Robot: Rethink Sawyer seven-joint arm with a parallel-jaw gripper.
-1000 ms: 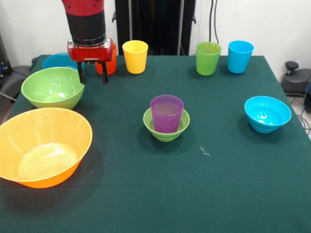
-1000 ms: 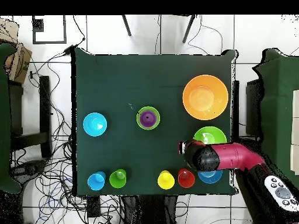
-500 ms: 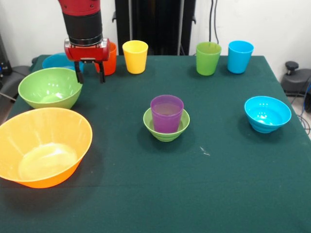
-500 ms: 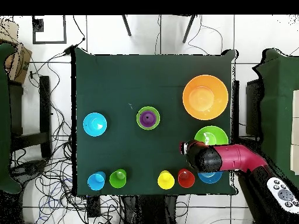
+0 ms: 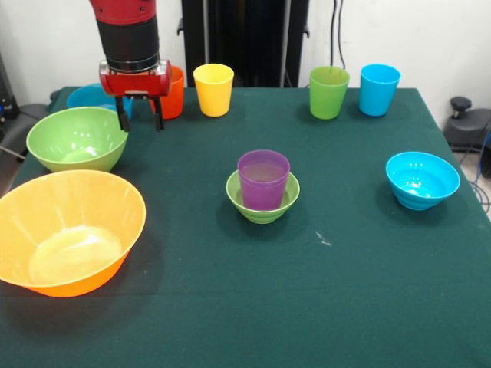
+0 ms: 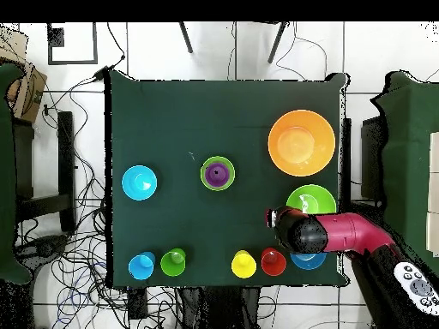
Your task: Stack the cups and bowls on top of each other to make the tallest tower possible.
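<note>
My gripper hangs open and empty over the table's far left, just right of the medium green bowl and in front of the orange cup. The medium blue bowl is partly hidden behind the arm. The purple cup stands in the small green bowl at mid-table. The yellow cup, green cup and light blue cup stand along the far edge. The small blue bowl sits at the right. The large orange bowl sits at the near left.
In the overhead view the arm reaches in from the lower right, over the medium blue bowl. The green cloth-covered table has open room at the near centre and right. Cables and furniture lie around the table.
My gripper has drifted a little left in the front view. The medium green bowl has shifted slightly left. The other objects have not moved.
</note>
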